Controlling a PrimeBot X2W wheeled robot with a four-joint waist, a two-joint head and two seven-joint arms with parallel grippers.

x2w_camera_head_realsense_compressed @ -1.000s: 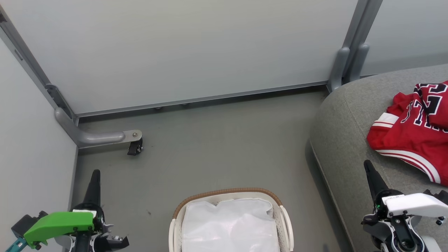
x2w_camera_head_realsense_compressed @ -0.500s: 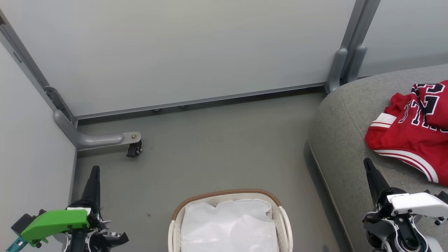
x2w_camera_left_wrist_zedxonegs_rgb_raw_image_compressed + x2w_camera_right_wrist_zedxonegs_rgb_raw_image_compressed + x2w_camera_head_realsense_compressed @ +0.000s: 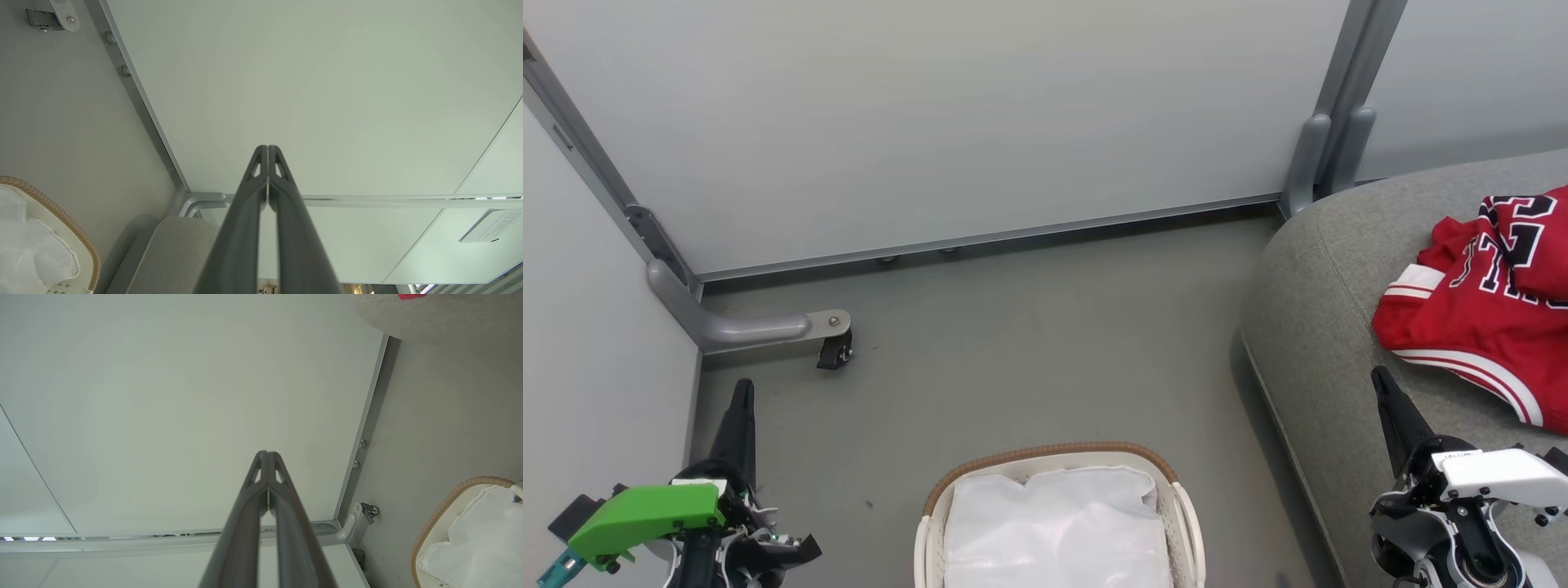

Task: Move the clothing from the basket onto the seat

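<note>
The red clothing (image 3: 1482, 306), a jersey with black-and-white lettering and striped trim, lies on the grey seat (image 3: 1327, 294) at the right; a red scrap (image 3: 412, 296) shows at the top edge of the right wrist view. The white basket (image 3: 1054, 523) with its brown woven rim stands at the bottom centre, showing just its white cloth lining; it is also in both wrist views as basket (image 3: 61, 220) and basket (image 3: 453, 498). My left gripper (image 3: 743, 388) is shut at the lower left over the floor. My right gripper (image 3: 1380, 377) is shut at the seat's front edge, holding nothing.
Pale partition panels (image 3: 980, 114) enclose the grey floor (image 3: 1029, 343). A grey bracket leg with a black caster (image 3: 835, 349) juts out at the left corner. A grey post (image 3: 1327, 155) stands beside the seat's back corner.
The view has barely shifted, with the basket still at the bottom of the picture. Both grippers stay shut and the jersey rests on the seat as before.
</note>
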